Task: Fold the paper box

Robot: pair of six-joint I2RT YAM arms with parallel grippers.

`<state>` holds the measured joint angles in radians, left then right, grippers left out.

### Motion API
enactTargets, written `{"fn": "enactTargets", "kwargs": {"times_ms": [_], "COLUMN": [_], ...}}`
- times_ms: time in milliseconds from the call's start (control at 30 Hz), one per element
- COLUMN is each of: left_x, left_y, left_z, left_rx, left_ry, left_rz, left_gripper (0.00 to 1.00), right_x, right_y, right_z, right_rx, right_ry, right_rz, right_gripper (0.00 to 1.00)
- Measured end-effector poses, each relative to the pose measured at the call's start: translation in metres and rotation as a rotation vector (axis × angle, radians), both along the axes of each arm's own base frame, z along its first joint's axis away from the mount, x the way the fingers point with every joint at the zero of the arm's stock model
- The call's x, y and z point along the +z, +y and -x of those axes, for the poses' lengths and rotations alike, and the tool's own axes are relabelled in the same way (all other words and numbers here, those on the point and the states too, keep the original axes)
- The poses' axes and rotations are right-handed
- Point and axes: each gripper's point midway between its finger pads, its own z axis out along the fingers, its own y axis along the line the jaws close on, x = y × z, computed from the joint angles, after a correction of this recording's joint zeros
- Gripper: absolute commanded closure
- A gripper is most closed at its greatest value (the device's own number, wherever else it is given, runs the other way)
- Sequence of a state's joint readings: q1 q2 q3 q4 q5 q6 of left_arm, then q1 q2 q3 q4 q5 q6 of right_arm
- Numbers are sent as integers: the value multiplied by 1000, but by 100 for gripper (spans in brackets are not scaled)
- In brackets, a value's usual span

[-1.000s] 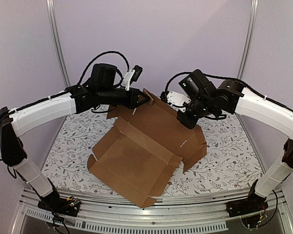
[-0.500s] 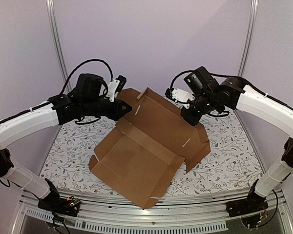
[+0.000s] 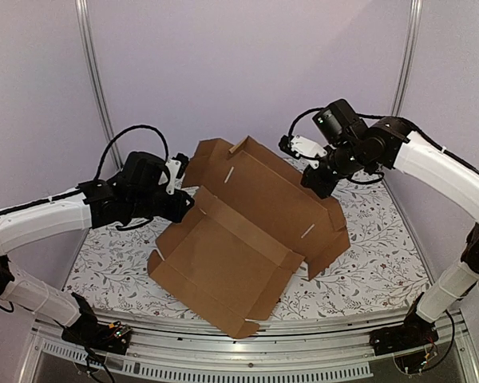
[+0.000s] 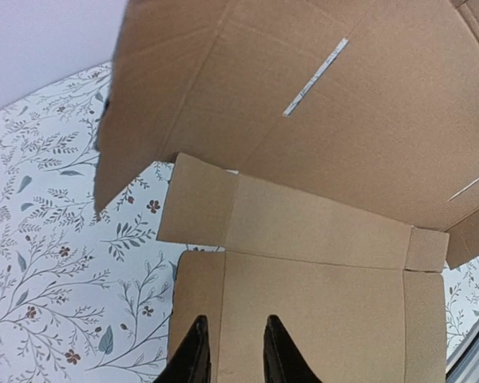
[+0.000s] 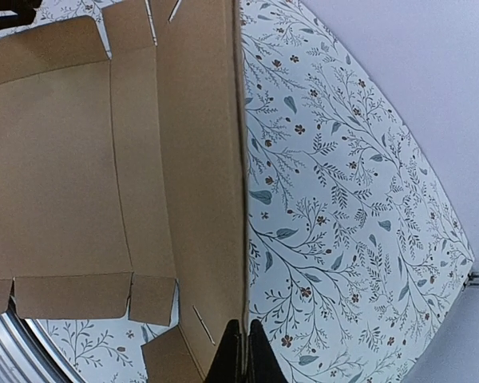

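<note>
The paper box [image 3: 223,263] is a brown cardboard sheet with creased flaps, its front part flat on the table. Its rear panel [image 3: 263,187] stands tilted up. My right gripper [image 3: 317,183] is shut on that panel's right edge; in the right wrist view the fingertips [image 5: 243,329] pinch the thin cardboard edge [image 5: 241,199]. At the sheet's left side my left gripper [image 3: 189,206] is open. In the left wrist view its gripper [image 4: 235,325] hovers over the box [image 4: 319,279], fingers apart with nothing between them.
A floral cloth [image 3: 383,255] covers the table. Two metal posts [image 3: 92,72] [image 3: 405,56] rise at the back corners, against lilac walls. An aluminium rail [image 3: 303,333] runs along the near edge by the arm bases.
The left gripper has let go of the raised panel's left corner, opened, and drawn back down and left. The right gripper has lifted its edge slightly, and the panel stands a little higher.
</note>
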<state>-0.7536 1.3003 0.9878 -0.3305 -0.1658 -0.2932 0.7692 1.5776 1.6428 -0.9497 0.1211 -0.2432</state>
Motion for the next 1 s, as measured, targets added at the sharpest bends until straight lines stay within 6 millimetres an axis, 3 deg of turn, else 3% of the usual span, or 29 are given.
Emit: {"fn": "enactTargets", "kwargs": {"times_ms": [167, 500, 800, 1000], "left_x": [-3, 23, 70, 87], "left_y": [16, 48, 67, 63], "left_z": [-4, -14, -20, -22], "left_rx": [65, 176, 224, 196], "left_ry": [-19, -103, -209, -234], "left_rz": [3, 150, 339, 424], "left_gripper": [77, 77, 75, 75], "right_x": [11, 54, 51, 49], "right_y": [-6, -11, -14, -17], "right_z": [9, 46, 68, 74], "right_rx": [19, 109, 167, 176], "right_ry": [16, -13, 6, 4], "right_rz": [-48, -197, -247, -259], "right_gripper": [100, 100, 100, 100]}}
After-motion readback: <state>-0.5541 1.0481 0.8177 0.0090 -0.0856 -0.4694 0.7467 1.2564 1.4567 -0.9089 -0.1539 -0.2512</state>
